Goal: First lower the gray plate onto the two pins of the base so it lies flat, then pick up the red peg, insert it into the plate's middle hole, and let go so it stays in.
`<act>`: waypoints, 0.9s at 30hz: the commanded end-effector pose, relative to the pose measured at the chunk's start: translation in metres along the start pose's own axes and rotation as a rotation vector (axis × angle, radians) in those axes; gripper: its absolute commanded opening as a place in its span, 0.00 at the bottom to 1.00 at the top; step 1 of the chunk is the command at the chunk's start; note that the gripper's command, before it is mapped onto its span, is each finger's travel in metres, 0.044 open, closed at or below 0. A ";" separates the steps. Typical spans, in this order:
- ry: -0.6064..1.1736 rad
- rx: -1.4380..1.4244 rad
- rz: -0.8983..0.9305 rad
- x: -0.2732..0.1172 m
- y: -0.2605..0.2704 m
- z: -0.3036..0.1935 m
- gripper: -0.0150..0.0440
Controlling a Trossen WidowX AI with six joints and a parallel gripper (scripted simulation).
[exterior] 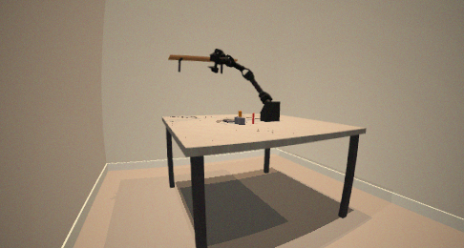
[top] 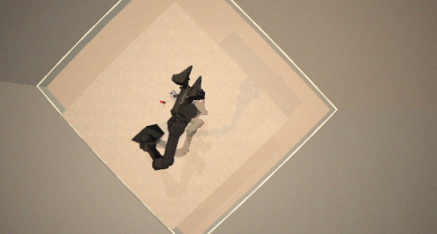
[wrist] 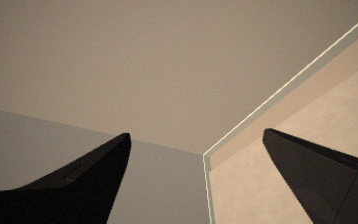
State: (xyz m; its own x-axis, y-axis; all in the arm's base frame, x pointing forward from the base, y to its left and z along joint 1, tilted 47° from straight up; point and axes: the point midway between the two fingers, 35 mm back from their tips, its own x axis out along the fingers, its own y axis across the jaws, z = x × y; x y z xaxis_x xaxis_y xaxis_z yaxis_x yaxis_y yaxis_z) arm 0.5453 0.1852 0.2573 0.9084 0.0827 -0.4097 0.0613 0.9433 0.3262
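Claw (exterior: pixel 216 70) spread wide, grasping nothing, raised high above the tabletop (exterior: pixel 286 132). Plate (exterior: pixel 240 121) lies far below (near the arm's foot), at 5 o'clock from the claw; peg (exterior: pixel 253 118) stands upright beside it.

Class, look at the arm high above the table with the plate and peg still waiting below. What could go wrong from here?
1. The gripper hangs open and empty far above the table, close to the wooden shelf; a swing might clip it.
2. The wrist view shows only walls, floor and bare tabletop, so the descent begins without sight of the parts.
3. The red peg stands upright near the base block; a careless approach could topple it.
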 end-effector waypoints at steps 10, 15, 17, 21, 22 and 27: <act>0.322 0.470 -0.623 0.019 -0.101 -0.176 1.00; 0.295 0.597 -0.966 -0.005 -0.149 -0.234 1.00; 0.247 0.629 -1.109 -0.019 -0.168 -0.253 1.00; 0.095 0.647 -1.368 -0.051 -0.202 -0.280 1.00; 0.057 0.644 -1.413 -0.057 -0.208 -0.284 1.00; 0.025 0.640 -1.447 -0.067 -0.213 -0.288 1.00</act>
State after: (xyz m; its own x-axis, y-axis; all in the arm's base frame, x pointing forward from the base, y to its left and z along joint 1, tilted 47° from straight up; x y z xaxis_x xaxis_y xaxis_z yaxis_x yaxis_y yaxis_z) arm 0.3621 0.0767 -0.0303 -0.0509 -0.6802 -0.7312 0.9982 -0.0124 -0.0580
